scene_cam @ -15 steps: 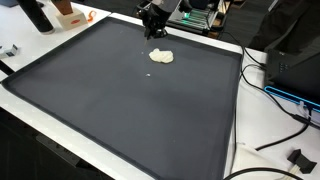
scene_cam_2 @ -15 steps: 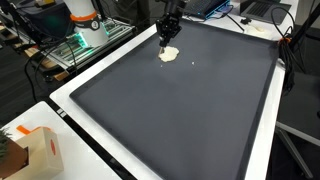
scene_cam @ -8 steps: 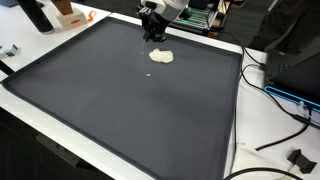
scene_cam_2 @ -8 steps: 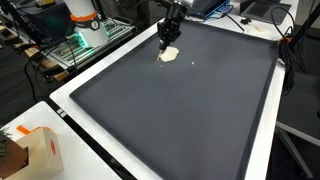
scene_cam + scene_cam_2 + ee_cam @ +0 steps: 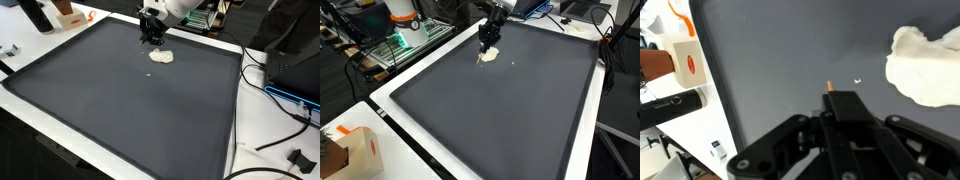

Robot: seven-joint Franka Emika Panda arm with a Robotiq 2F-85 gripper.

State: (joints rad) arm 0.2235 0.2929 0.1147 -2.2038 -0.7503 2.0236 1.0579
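Observation:
A crumpled white lump, like a wad of cloth or tissue (image 5: 161, 57), lies on the far part of a large black mat (image 5: 130, 110). It shows in both exterior views (image 5: 489, 54) and at the right edge of the wrist view (image 5: 925, 65). My gripper (image 5: 151, 38) hovers just above the mat beside the lump, toward the mat's far edge (image 5: 486, 42). In the wrist view the fingers (image 5: 840, 105) are closed together, and a thin orange tip (image 5: 829, 88) sticks out between them. The rest of that thin thing is hidden.
An orange and white box (image 5: 355, 150) stands off the mat on the white table rim, also in the wrist view (image 5: 685, 60). A dark bottle (image 5: 35, 15) stands at a far corner. Cables (image 5: 270, 100) lie beside the mat. A tiny white speck (image 5: 859, 81) lies near the lump.
The arm has tilted and the gripper has shifted slightly along the mat's far edge, still beside the white lump. The lump has not moved.

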